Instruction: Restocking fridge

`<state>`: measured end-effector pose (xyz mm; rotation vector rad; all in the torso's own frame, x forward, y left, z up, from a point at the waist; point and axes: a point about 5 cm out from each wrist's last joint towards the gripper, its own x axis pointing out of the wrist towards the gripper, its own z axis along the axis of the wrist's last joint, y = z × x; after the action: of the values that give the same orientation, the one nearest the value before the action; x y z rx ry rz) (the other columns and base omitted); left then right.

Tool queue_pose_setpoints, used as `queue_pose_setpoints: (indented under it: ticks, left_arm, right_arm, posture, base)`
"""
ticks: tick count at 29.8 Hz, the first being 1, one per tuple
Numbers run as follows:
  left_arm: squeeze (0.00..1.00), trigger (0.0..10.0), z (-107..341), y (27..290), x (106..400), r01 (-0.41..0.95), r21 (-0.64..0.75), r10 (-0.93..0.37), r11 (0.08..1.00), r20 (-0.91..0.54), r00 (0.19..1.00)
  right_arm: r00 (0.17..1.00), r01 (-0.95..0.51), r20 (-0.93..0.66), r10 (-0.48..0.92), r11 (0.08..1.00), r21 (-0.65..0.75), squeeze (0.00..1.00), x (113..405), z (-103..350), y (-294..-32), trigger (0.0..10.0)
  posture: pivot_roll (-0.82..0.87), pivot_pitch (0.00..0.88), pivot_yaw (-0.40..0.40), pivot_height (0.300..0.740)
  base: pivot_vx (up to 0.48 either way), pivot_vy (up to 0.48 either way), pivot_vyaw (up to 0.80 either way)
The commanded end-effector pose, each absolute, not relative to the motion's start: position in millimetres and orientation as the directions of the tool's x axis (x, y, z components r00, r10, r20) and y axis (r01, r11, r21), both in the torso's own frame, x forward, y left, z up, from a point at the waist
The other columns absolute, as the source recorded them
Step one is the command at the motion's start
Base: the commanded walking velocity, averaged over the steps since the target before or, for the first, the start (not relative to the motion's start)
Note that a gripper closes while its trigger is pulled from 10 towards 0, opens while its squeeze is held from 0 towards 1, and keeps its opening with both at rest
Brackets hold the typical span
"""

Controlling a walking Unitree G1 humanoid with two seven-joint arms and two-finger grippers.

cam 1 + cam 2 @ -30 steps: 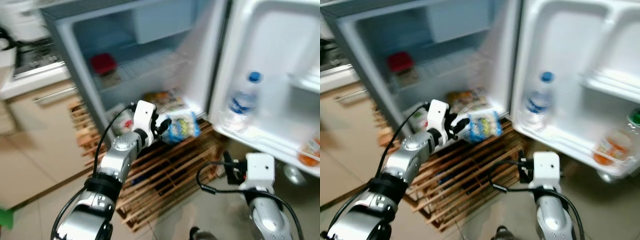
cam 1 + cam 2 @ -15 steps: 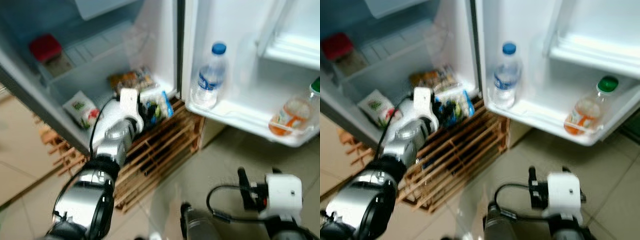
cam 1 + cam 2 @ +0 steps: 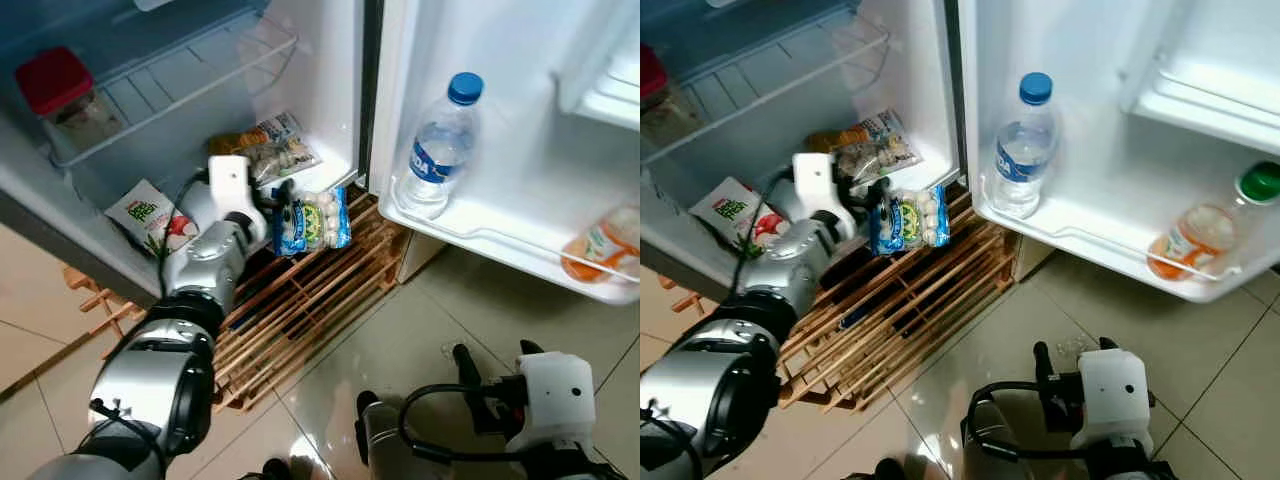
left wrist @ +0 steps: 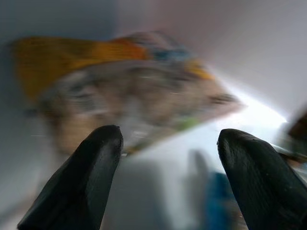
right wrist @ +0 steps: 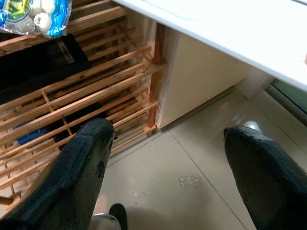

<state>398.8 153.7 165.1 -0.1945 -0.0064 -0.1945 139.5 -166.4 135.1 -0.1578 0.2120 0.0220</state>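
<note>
**Item 1: blue-and-white snack bag [image 3: 312,222].** It sat at the front lip of the open fridge's lower compartment, over the wooden slat rack [image 3: 300,300] under the fridge. It was at 3 o'clock from my left gripper [image 3: 278,207]. Its long axis ran roughly 9 to 3 o'clock, with the printed face turned up toward my head. I judged it stood at the threshold because it was next to go in, with room on the compartment floor behind it.

**Item 2: left gripper.** The fingers [image 4: 81,177] were spread wide with nothing between the tips. They were aimed into the compartment at a brown-and-orange packet [image 3: 272,150]. I could not tell whether the bag touched the gripper's side.

**Item 3: right gripper [image 5: 168,139].** It hung low over the floor tiles with its fingers wide apart and empty, kept clear of the work.

**Item 4: stock already placed.**
- A green-and-white pouch [image 3: 150,215] lay at 9 o'clock on the compartment floor.
- A red-lidded jar [image 3: 58,85] stood on the wire shelf [image 3: 190,80].
- A water bottle [image 3: 440,150] stood upright in the door rack [image 3: 500,240].
- An orange drink bottle [image 3: 600,250] sat at the rack's 3 o'clock end.
</note>
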Motion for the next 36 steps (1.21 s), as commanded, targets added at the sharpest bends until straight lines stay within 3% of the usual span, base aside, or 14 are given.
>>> queue_pose_setpoints:
  ticks: [1,18,27,36]
  left_arm:
    - [0.00,10.0,164,161,399,0.158,-0.199,-0.157,0.967,0.023,0.987]
    - [0.00,10.0,178,154,386,0.346,-0.113,-0.323,0.932,0.180,0.929]
    - [0.00,10.0,145,150,384,0.394,-0.158,-0.400,0.906,-0.008,0.917]
    - [0.00,10.0,149,144,386,0.420,-0.240,-0.426,0.875,0.028,0.904]
  right_arm:
    - [0.973,-0.051,-0.230,0.017,0.989,-0.142,0.00,135,135,-166,10.0]
    - [0.969,-0.065,-0.247,0.029,0.988,-0.137,0.00,136,131,-167,10.0]
    - [0.969,-0.081,-0.243,0.051,0.990,-0.117,0.00,137,131,-162,10.0]
    - [0.969,-0.079,-0.240,0.052,0.991,-0.106,0.00,136,131,-159,10.0]
  posture:
    - [-0.55,0.342,0.097,0.736]
    - [-0.52,0.309,0.103,0.736]
    - [-0.51,0.315,0.103,0.736]
    - [-0.51,0.326,0.111,0.736]
  base:
    - [0.000,0.000,0.00]
    - [0.000,0.000,0.00]
    - [0.000,0.000,0.00]
    - [0.000,0.000,0.00]
